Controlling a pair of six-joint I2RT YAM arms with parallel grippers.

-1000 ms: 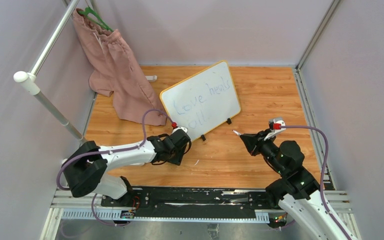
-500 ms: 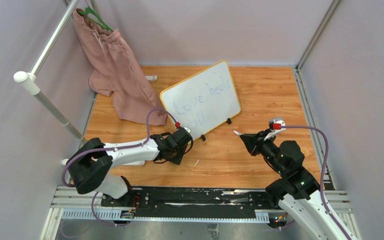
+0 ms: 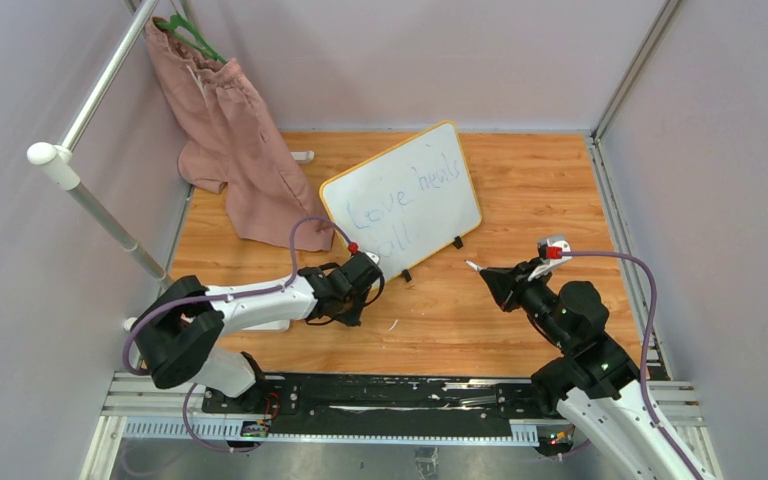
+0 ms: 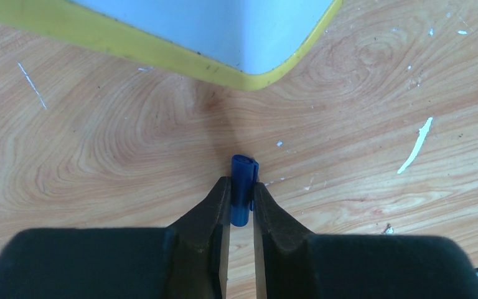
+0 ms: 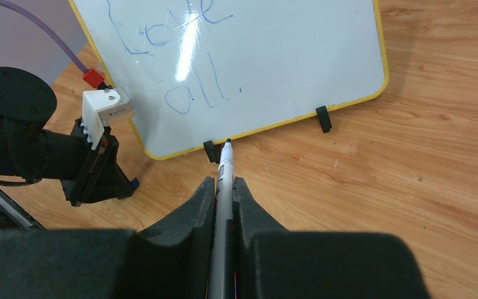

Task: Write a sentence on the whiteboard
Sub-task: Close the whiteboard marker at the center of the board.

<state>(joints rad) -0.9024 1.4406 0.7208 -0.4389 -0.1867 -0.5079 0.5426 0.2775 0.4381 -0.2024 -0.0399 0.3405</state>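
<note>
The whiteboard [image 3: 447, 216] with its yellow frame stands tilted at the middle of the wooden table, its corner [image 4: 236, 37] just beyond my left gripper. The sentence [image 3: 400, 200] is in faint blue, with "all" [image 5: 199, 93] on the lower line. My left gripper [image 3: 355, 312] points down at the table by the board's near left corner. In the left wrist view this gripper [image 4: 241, 187] is shut on a small blue marker cap [image 4: 244, 169]. My right gripper [image 3: 490, 277] hovers right of the board. It [image 5: 224, 184] is shut on a grey-white marker [image 5: 225, 163], tip toward the board's lower edge.
A pink garment [image 3: 240, 150] hangs from a green hanger on the metal rail [image 3: 90, 90] at the back left, draping onto the table. A small white object [image 3: 303, 156] lies behind the board. The board rests on two black feet [image 5: 323, 118]. Grey walls enclose the table.
My left gripper's jaws have shut on the blue cap, and the left arm has shifted slightly right toward the board. The right arm and marker have not moved.
</note>
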